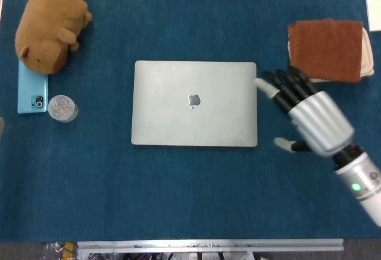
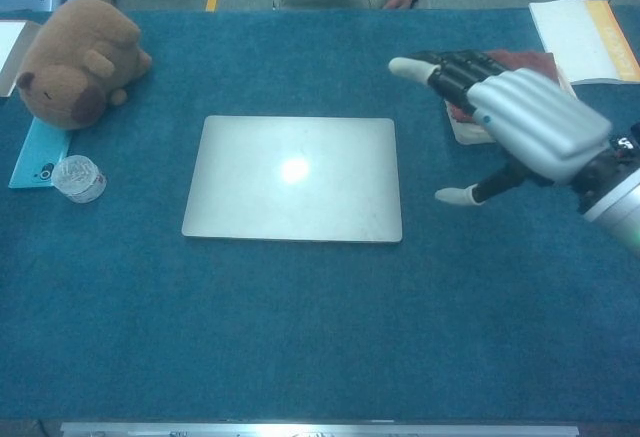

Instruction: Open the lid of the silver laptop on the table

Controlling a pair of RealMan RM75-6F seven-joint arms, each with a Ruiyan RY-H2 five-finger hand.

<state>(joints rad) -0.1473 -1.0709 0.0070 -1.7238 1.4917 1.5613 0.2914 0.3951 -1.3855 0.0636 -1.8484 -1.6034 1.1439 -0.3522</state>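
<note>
The silver laptop [image 1: 194, 103] [image 2: 293, 178] lies shut and flat in the middle of the blue table, logo up. My right hand [image 1: 306, 112] [image 2: 510, 112] hovers just off the laptop's right edge, fingers stretched out and apart, thumb sticking out toward me, holding nothing. Its fingertips [image 1: 265, 85] reach about level with the laptop's far right corner without touching it. Only a fingertip of my left hand shows, at the head view's left edge.
A brown plush animal [image 1: 49, 27] sits at the far left over a light-blue phone [image 1: 31, 94], with a small clear round tub of cotton swabs beside it. A rust-red cloth on a white container [image 1: 328, 49] lies far right, a book [image 2: 585, 37] beyond it.
</note>
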